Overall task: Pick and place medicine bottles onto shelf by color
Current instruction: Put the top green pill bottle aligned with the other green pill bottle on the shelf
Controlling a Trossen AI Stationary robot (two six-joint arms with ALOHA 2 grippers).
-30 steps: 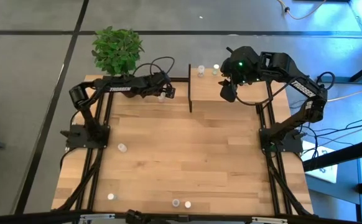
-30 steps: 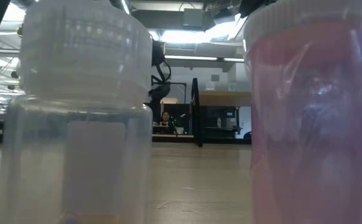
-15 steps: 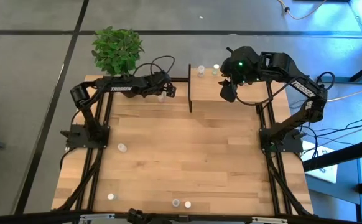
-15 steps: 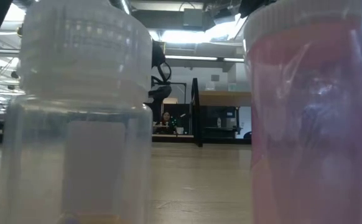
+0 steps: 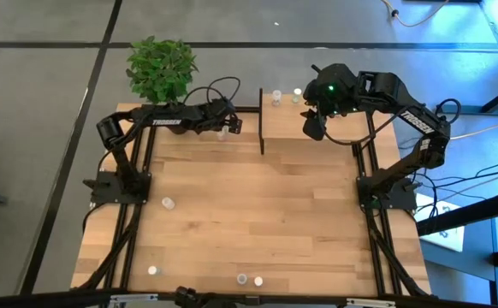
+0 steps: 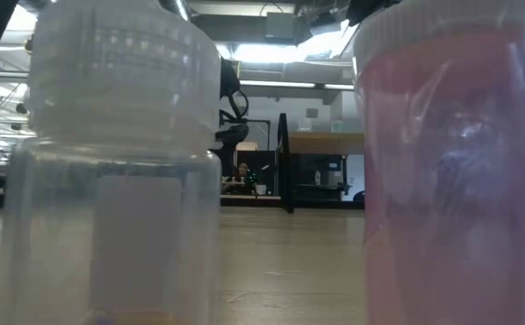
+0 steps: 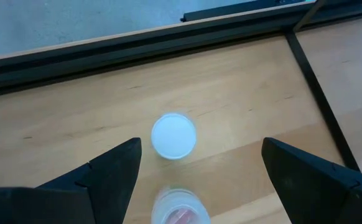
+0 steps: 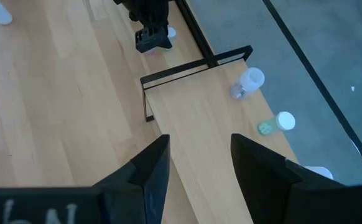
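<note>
hovering over two medicine bottles (image 7: 174, 135), left claw (image 7: 196, 165) spread wide; right claw (image 8: 196, 158) apart above shelf (image 8: 212, 124)

Two little bottles (image 5: 286, 97) stand at the back of the wooden shelf (image 5: 305, 128). More bottles (image 5: 249, 280) sit far from the shelf.

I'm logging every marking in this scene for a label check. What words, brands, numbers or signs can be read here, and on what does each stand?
"TROSSEN": white lettering on the left arm, high view, small and only just readable.
Pale letters at the right wrist picture's lower corner, on the right arm's own body: cut off, not readable.
Medicine bottles: any labels too blurred to read.
</note>
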